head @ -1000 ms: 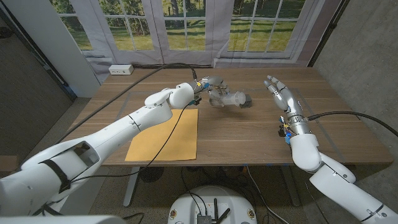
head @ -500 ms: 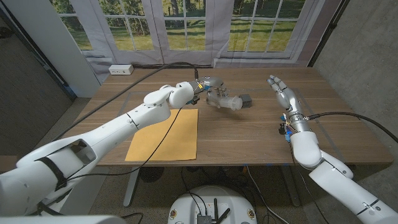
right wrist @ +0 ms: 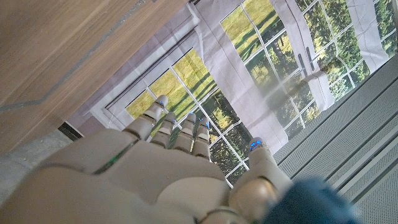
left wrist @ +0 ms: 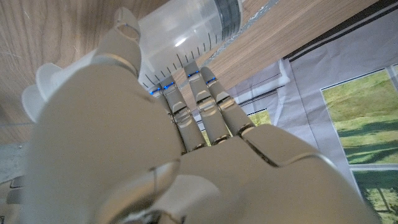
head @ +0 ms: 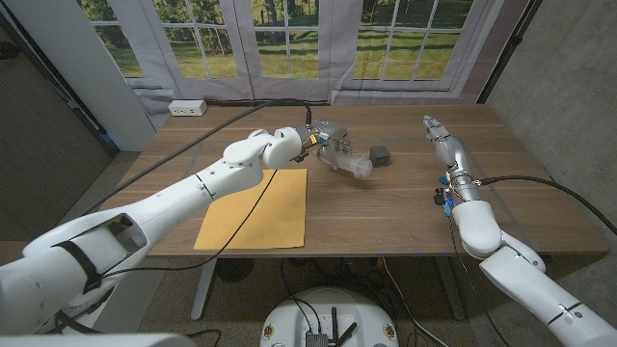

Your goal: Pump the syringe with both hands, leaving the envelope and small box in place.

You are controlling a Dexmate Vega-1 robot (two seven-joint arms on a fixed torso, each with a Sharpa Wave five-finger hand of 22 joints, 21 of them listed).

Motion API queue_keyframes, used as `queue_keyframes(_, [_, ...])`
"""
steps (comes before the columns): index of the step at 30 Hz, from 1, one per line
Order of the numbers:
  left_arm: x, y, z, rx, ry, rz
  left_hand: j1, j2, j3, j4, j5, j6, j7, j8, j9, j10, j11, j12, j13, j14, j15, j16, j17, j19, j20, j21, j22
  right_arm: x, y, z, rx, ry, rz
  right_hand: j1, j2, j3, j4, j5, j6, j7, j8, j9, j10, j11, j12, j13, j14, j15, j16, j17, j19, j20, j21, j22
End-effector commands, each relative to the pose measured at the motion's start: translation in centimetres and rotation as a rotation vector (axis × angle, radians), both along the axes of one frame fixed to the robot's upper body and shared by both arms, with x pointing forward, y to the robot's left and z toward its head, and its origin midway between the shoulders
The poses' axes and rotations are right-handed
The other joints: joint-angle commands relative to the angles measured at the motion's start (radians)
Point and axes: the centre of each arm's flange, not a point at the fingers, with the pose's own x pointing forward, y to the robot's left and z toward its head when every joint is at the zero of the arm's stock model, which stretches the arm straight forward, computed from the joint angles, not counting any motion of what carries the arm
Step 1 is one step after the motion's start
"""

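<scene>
One syringe [head: 349,164], clear barrel, held off the counter [head: 386,212] by the left hand [head: 328,140], fingers wrapped round its upper end; long axis slants down toward the robot's right, free end just short of the small box [head: 381,154]. Right hand [head: 439,135] well apart on the right side, fingers extended, holding nothing. Envelope [head: 255,207] lies flat nearby. Since earlier: syringe tipped steeper; right hand turned edge-on, fingers drawn closer together.

Even light falls on the brown wooden table [head: 386,207] in front of a hanging cloth printed with paned windows, casting soft shadows. Head view sharp; both wrist views blur at close range, with glare.
</scene>
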Motion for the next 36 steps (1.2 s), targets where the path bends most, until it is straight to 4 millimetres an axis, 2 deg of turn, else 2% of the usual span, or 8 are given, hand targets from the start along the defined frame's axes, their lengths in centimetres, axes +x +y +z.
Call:
queue_keyframes(1, [0.6, -0.4, -0.8, 0.127, -0.055, 0.016, -0.013, 0.151, 0.018, 0.012, 0.006, 0.005, -0.013, 0.006, 0.02, 0.029, -0.038, 0.001, 0.001, 0.077, -0.184, 0.006, 0.005, -0.004, -0.141, -0.005, 0.004, 1.4, -0.6, -0.1, 0.045, 0.02, 0.05, -0.019, 0.04, 0.002, 0.009, 0.001, 0.001, 0.003, 0.004, 0.002, -0.001, 0.0, 0.004, 0.0, 0.002, -0.046, -0.002, 0.004, 0.011, -0.022, -0.003, 0.001])
queue_keyframes(16, [1.6, -0.9, -2.0, 0.147, -0.159, 0.005, -0.018, 0.147, 0.029, 0.013, 0.006, -0.024, -0.022, 0.0, 0.019, -0.006, -0.04, -0.004, -0.001, 0.025, -0.182, -0.005, 0.0, -0.048, -0.142, -0.017, 0.0, 2.2, -0.7, -0.1, 0.066, 0.029, 0.072, -0.024, 0.038, -0.001, 0.014, 0.002, -0.002, 0.006, 0.007, 0.002, -0.004, 0.002, 0.006, -0.001, 0.005, -0.041, -0.005, 0.004, 0.013, -0.02, -0.006, 0.0])
queue_keyframes(27, [2.3, -1.5, -3.8, 0.19, -0.183, 0.003, -0.025, 0.144, 0.033, 0.013, 0.006, -0.03, -0.032, 0.001, 0.018, -0.02, -0.04, -0.004, -0.002, 0.004, -0.181, -0.006, -0.002, -0.06, -0.14, -0.016, 0.0, 2.6, -1.1, -0.5, 0.089, 0.063, 0.089, -0.028, 0.036, -0.004, 0.018, 0.003, -0.012, 0.009, 0.005, 0.002, -0.008, 0.007, 0.006, -0.001, 0.003, -0.04, -0.006, 0.004, 0.013, -0.018, -0.007, 0.0])
queue_keyframes(36, [2.9, -1.4, -4.4, 0.186, -0.199, 0.001, -0.034, 0.141, 0.037, 0.015, 0.006, -0.041, -0.037, -0.001, 0.017, -0.032, -0.041, -0.005, -0.003, -0.011, -0.181, -0.006, -0.003, -0.065, -0.139, -0.014, 0.0, 2.9, -1.1, -0.6, 0.099, 0.066, 0.094, -0.03, 0.035, -0.006, 0.021, 0.003, -0.012, 0.01, 0.006, 0.002, -0.01, 0.008, 0.006, -0.002, 0.005, -0.038, -0.007, 0.005, 0.015, -0.017, -0.007, 0.0])
